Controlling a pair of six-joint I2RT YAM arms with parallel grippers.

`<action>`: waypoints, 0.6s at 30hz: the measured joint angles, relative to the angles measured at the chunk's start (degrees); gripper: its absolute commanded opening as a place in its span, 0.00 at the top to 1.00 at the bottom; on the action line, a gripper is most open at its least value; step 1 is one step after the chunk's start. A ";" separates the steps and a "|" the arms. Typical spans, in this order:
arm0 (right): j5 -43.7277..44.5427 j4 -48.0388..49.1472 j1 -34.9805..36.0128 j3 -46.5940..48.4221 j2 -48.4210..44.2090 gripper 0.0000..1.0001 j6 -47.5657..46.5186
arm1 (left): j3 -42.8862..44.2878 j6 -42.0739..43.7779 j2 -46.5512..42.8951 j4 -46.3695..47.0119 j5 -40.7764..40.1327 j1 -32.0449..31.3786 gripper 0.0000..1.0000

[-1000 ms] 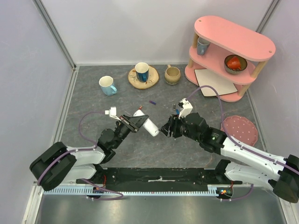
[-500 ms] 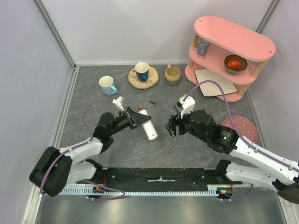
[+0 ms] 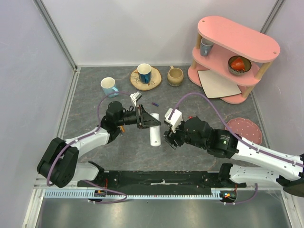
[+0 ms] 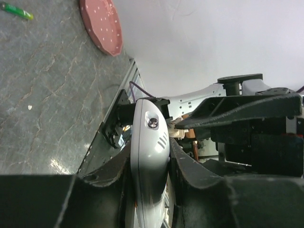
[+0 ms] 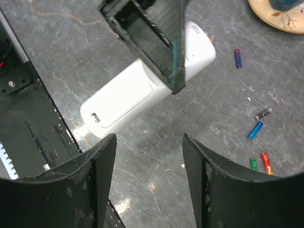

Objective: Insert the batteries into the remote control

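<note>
I see the left gripper point(image 3: 148, 119) clenched on the far end of the remote control point(image 3: 155, 135) at mid-table. Its long axis runs far-to-near, free end toward the arm bases. The right gripper point(image 3: 168, 137) hangs released just beside it; the batteries point(image 5: 255, 130) lie apart.

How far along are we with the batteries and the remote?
Done: the left gripper is clamped on the remote control, back facing up. In hand: the right gripper is open and empty, poised by its free end. Left: the battery cover looks closed and the batteries lie loose on the table, so none is loaded yet.
</note>
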 measured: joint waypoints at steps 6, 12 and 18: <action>-0.72 0.17 2.67 0.00 1.46 0.37 -2.84 | 0.44 0.04 0.74 -4.48 1.81 0.02 0.98; 0.42 2.54 5.29 -0.35 1.81 0.34 -4.13 | 0.52 0.09 0.92 -9.22 1.77 0.04 0.98; 4.20 5.49 8.76 -1.66 2.12 0.37 -4.42 | 1.31 0.09 1.81 -12.13 1.64 0.04 0.98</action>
